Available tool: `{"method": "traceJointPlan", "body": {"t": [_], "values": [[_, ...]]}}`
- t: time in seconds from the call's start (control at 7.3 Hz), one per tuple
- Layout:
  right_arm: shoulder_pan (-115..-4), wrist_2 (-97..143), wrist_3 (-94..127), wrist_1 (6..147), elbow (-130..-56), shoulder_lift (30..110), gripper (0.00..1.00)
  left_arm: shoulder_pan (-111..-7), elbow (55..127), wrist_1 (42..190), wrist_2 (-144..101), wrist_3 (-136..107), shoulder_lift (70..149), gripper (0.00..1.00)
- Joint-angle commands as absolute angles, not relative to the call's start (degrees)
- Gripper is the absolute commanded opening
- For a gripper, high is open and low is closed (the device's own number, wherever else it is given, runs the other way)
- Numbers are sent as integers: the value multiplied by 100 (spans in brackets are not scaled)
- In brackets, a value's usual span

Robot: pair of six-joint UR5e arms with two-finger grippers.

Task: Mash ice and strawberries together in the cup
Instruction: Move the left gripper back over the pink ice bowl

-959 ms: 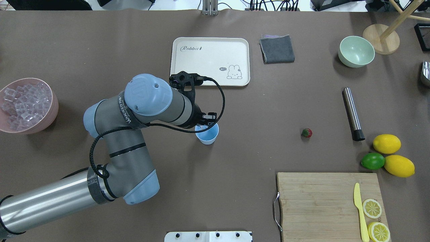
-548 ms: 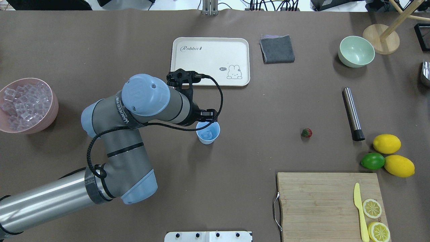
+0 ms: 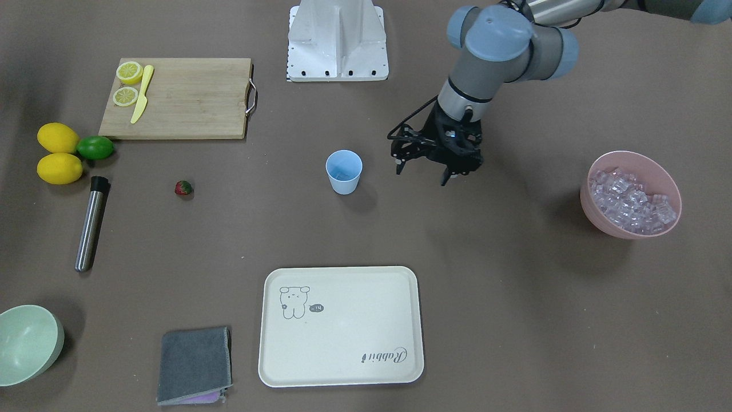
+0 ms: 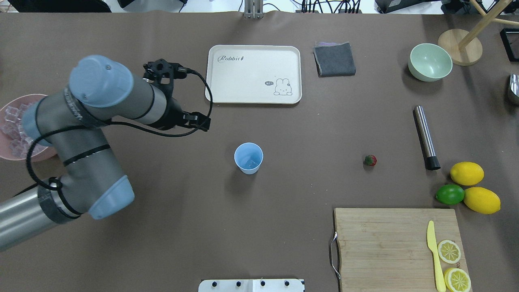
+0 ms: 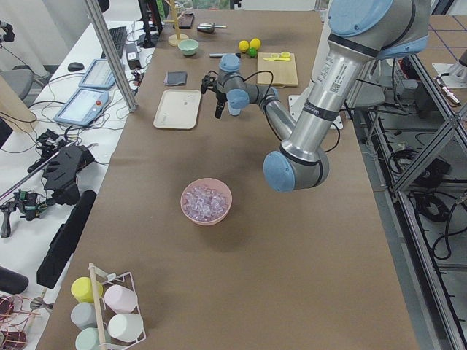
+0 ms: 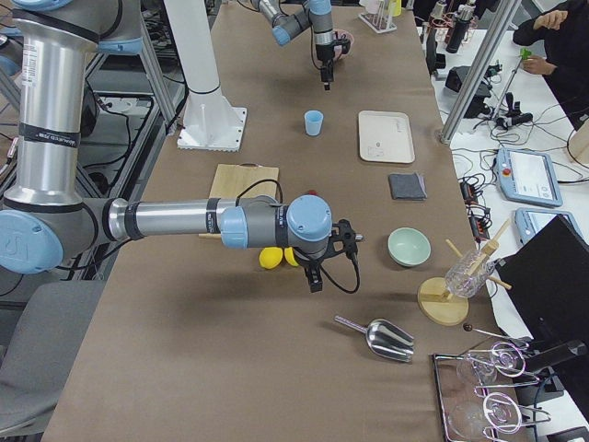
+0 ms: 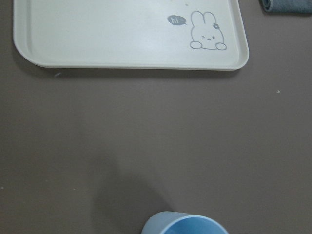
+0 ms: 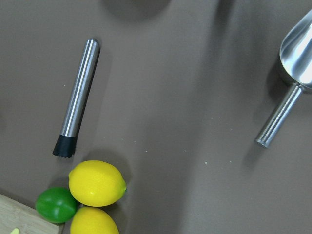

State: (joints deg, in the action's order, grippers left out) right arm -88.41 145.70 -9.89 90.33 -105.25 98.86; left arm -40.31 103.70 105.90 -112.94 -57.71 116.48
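Overhead view, clock read from the small light blue plastic cup (image 4: 248, 158), which stands upright near mid-tabletop.
- A faint glassy glint low inside the cup is probably a single cube.
- The left fingers (image 3: 446, 174) hang spread and empty at about 10 o'clock, well apart from the cup.
- The large pink bowl (image 3: 595, 214) sits far out at 9 o'clock, heaped with small clear ice cubes (image 3: 629, 200).
- The tiny red strawberry with a green top (image 4: 369, 160) lies loose at 3 o'clock.
- The brushed-steel muddler with a black end (image 4: 425, 137) lies beyond it.
- The right fingers (image 6: 311, 279) show only in the side view, and they are apart.

Step in hand, as I judge it: fetch another cube from the bowl.
- Come down vertically on one cube at the top of the heap.
- Pinch flat faces, not corners.
- Keep clear of the bowl's rim so the bowl does not slide.
- Let go low over the cup mouth.

Materials:
- The cubes look hard, slick and faceted, so they are likely to squirt out of a light pinch.
- The cup is thin, tapered and light, so it tips easily.
- The berry is round and apt to roll.
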Motion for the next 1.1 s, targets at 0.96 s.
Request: {"method": "traceJointPlan", "body": {"t": [0.96], "values": [[-8367, 14766, -360, 9026, -10784, 9712, 100, -5669, 10609, 10432, -12568, -5528, 9158, 92]]}}
